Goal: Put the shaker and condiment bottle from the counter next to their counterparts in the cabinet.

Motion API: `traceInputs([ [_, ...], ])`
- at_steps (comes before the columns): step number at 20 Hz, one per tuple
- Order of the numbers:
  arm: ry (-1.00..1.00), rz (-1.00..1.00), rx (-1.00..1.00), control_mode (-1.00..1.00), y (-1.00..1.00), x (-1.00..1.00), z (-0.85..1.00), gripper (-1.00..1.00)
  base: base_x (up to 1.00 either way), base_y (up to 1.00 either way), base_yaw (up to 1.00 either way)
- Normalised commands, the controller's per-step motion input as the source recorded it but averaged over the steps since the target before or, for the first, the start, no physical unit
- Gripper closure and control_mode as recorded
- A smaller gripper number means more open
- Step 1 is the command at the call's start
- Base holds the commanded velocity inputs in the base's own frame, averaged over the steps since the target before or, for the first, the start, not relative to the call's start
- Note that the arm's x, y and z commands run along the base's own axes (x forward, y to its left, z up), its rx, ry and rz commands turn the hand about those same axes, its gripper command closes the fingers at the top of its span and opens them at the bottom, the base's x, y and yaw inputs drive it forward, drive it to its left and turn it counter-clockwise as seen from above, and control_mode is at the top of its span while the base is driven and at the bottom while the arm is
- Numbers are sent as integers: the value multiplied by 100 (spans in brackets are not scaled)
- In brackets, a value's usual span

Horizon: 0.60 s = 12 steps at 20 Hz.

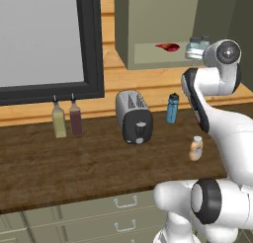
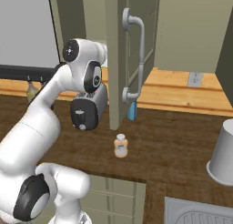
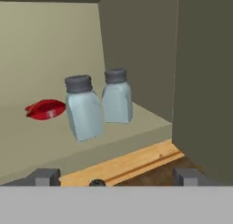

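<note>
Two pale-blue shakers with grey caps stand side by side on the pale shelf of the olive cabinet (image 3: pixel 136 32). The nearer shaker (image 3: pixel 84 108) stands upright; the other shaker (image 3: pixel 117 96) is upright just behind it. A flat red condiment item (image 3: pixel 44 109) lies to their left. My gripper (image 3: pixel 117 177) is open in front of the shelf edge, its fingertips (image 3: pixel 44 176) wide apart and holding nothing. The tan-orange condiment bottle (image 1: pixel 196 148) (image 2: pixel 120 145) stands on the wooden counter (image 1: pixel 74 163) below. From the left base view, the shakers (image 1: pixel 196 47) sit beside my wrist.
A toaster (image 1: pixel 133 116), a tall blue bottle (image 1: pixel 172 108), and yellow (image 1: pixel 59 121) and dark-red (image 1: pixel 75 119) bottles stand along the counter's back. The open cabinet door (image 2: pixel 117 59) with its handle (image 2: pixel 137 54) hangs right of the arm. A grey container (image 2: pixel 225 155) stands far right.
</note>
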Motion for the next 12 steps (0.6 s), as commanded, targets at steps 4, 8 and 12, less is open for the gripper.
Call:
traceInputs([
  [4, -3, 4, 0, -100, 74, -93, -15, -100, 0, 0, 0],
  [8, -14, 2, 0, -100, 47, -100, -11, -100, 0, 0, 0],
  [12, -26, -1, 0, -100, 13, -100, -6, -100, 0, 0, 0],
])
